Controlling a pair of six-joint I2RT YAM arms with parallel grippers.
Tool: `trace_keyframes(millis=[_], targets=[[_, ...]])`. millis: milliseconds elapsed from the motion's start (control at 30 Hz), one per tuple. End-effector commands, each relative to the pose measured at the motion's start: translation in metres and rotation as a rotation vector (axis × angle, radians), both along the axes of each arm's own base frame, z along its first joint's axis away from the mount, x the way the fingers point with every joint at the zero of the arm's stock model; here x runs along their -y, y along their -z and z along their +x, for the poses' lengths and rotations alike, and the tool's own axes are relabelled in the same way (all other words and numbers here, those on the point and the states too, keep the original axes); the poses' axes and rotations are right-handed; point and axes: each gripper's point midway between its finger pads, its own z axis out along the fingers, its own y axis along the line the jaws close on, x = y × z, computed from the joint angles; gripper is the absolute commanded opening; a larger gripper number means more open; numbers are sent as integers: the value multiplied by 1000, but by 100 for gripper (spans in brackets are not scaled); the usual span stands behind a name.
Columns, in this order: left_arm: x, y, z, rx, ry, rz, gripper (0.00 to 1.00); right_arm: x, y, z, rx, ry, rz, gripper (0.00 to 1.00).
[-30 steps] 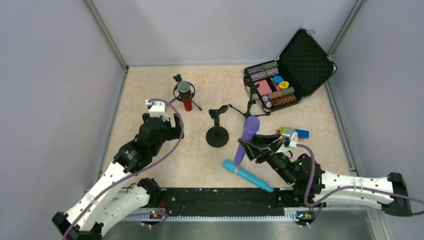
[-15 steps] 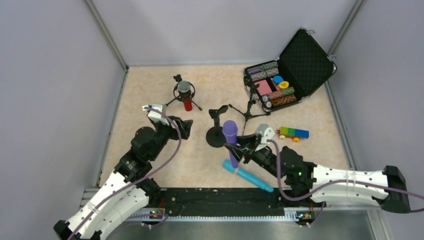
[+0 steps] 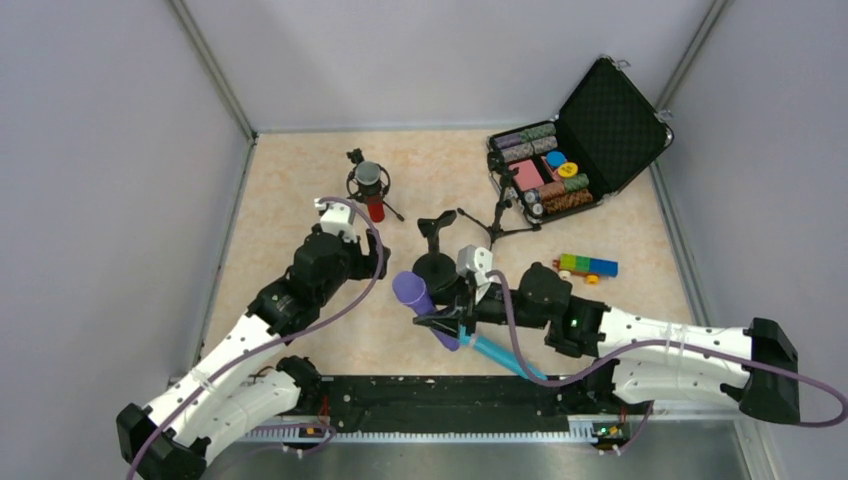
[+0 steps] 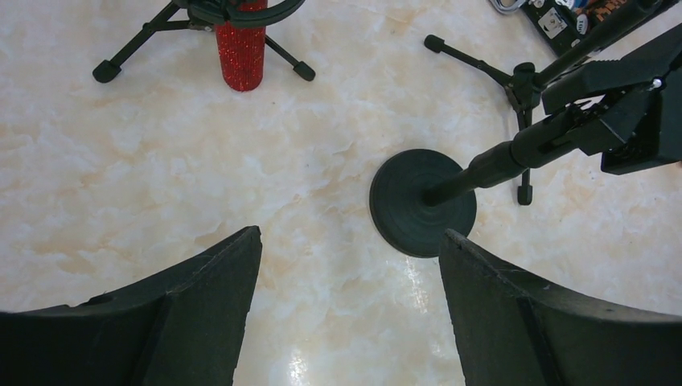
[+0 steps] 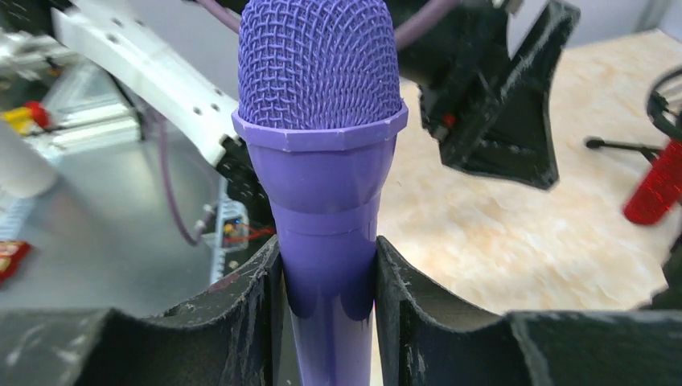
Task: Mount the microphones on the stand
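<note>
right gripper [image 5: 326, 265]: is pinching the purple microphone [image 5: 320, 96] by its handle, near the round stand [image 4: 422, 205].
left gripper [image 4: 350, 237]: is hanging spread wide, holding nothing.
red microphone [image 4: 241, 48]: is sitting in a tripod [image 4: 103, 72].
light blue microphone [image 3: 505, 357]: is lying just beside the right gripper.

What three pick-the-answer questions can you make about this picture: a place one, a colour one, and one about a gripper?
1. Where is the red microphone? A in the open case; B in a tripod stand; C beside the block train.
2. The right gripper holds: A a yellow microphone; B a green microphone; C the purple microphone.
3. The left gripper is: A open, holding nothing; B shut on a microphone; C shut on a stand.
Answers: B, its handle sits in the tripod's ring; C, the jaws clamp a purple handle; A, its jaws stand wide apart with nothing between.
</note>
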Motion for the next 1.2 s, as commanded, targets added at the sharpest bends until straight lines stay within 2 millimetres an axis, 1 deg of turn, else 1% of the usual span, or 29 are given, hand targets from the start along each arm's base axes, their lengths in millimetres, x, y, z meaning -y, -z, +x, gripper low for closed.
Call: trace_keyframes(millis=[0,67,133,333,467,600,733,900,1000,1167], targets=[[8,-29,4,79,40,-42,86,7,-78,-24,9,-217,288,0],[14,-31,1,95,82,-46,87,17,-89,-18,-8,-224,373,0],[21,-33,-3,112,144,-53,88,27,-96,-7,-19,-202,429,0],[47,-39,-19,235,392,-22,90,58,-117,19,-22,-84,565,0],[62,-47,-24,351,513,-12,90,79,-122,38,-29,20,610,0],[71,-59,-17,434,546,-4,92,97,-120,54,-55,102,638,0],[83,-73,-4,461,555,-20,92,101,-113,65,-77,132,620,0],[106,-90,1,524,661,-33,92,100,-108,73,-90,145,595,0],[116,-91,7,545,701,-10,92,100,-107,75,-97,150,585,0],[120,-83,24,553,695,51,93,101,-106,79,-99,162,579,0]])
